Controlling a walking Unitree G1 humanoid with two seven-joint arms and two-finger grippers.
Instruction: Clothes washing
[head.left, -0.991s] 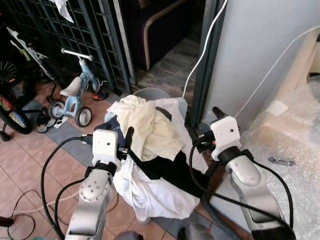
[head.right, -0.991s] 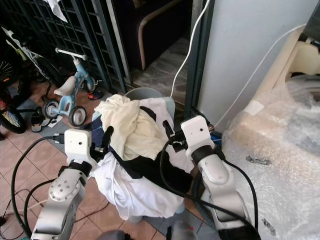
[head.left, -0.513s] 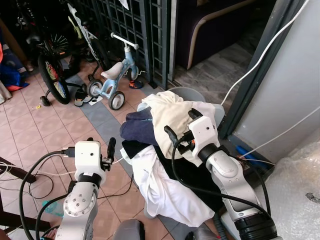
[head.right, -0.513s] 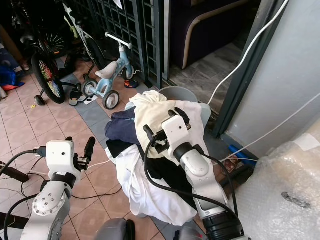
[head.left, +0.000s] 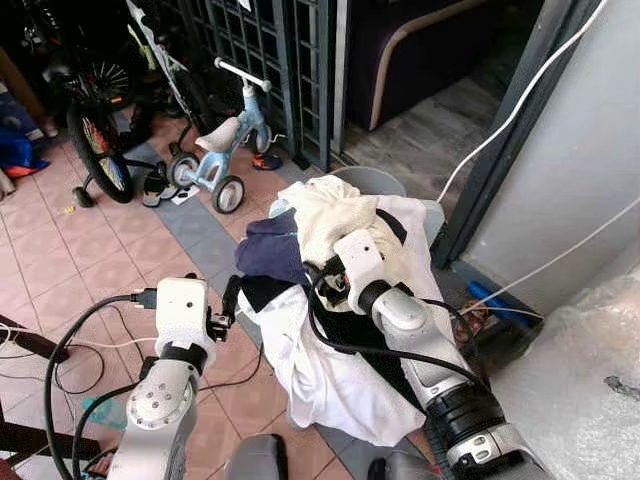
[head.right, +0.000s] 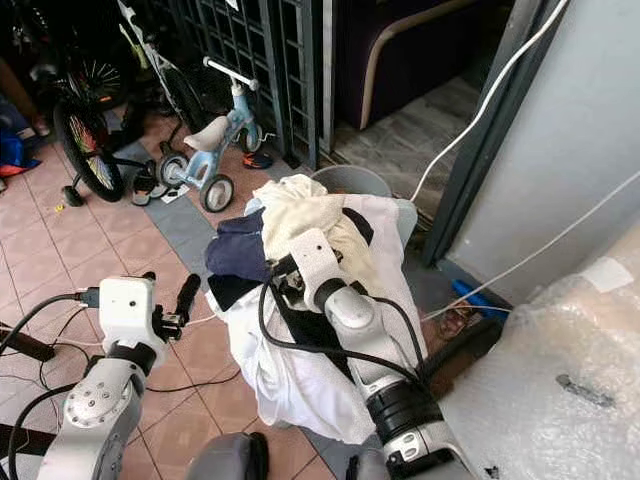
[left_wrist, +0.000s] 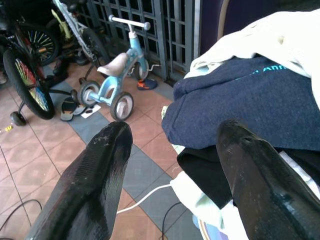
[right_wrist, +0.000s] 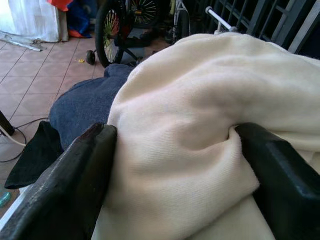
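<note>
The cream cloth (head.left: 335, 215) sits on top of the laundry pile (head.left: 320, 300), which overflows a grey basket (head.left: 372, 183) on the tiled floor, w/ a navy garment (head.left: 268, 252) under it on the robot's left, black fabric (head.left: 345, 335) lower down and a white sheet (head.left: 320, 370) draped over the front. The right gripper (right_wrist: 175, 145) is pushed into the cream cloth: fingers (right_wrist: 75, 175) set wide apart w/ a thick fold bulging between them, touching both sides — looks like a grasp being set, probably to lift the top item first, since it's loose and reachable. Not yet clamped, as far as I can judge.

The left gripper (left_wrist: 175, 165) hangs just beside the pile at its navy edge, fingers spread, holding nothing — likely standing by.

Hard to tell: the basket is nearly buried, just a bit of rim at the back, so its depth and how full it is are unknown. In the head views the right fingertips are hidden by the wrist block. No washer is clearly identifiable; a bubble-wrapped bulk (head.right: 560, 370) at the right is cut off by the frame edge. A kid's trike (head.left: 225, 165) and a bike (head.left: 95, 130) stand close together, by the grille.
</note>
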